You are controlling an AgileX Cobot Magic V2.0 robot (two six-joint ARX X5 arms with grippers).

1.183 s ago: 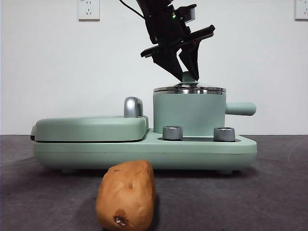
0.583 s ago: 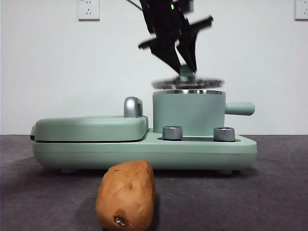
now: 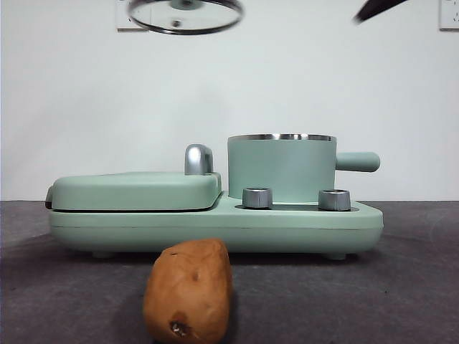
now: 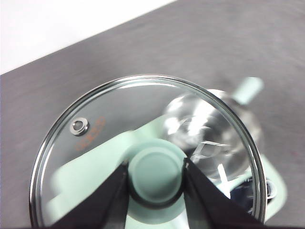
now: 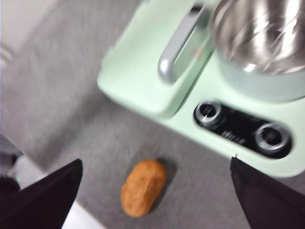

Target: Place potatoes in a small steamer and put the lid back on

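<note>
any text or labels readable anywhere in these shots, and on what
Nothing can be read for certain.
Round clear glass lid, held by its knob in the left gripper: a small orange-red print beside the steel vent eyelet, too blurred to read.
Mint green cooker base: pale marking on the black panel between the two steel dials, too blurred to read.
Orange-brown potato and mint green steamer pot: no text visible.

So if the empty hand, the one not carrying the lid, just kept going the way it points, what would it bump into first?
Probably the potato: it lies on the table between the right hand's open jaws. Depth is unclear, so it might meet the table beside it.
</note>
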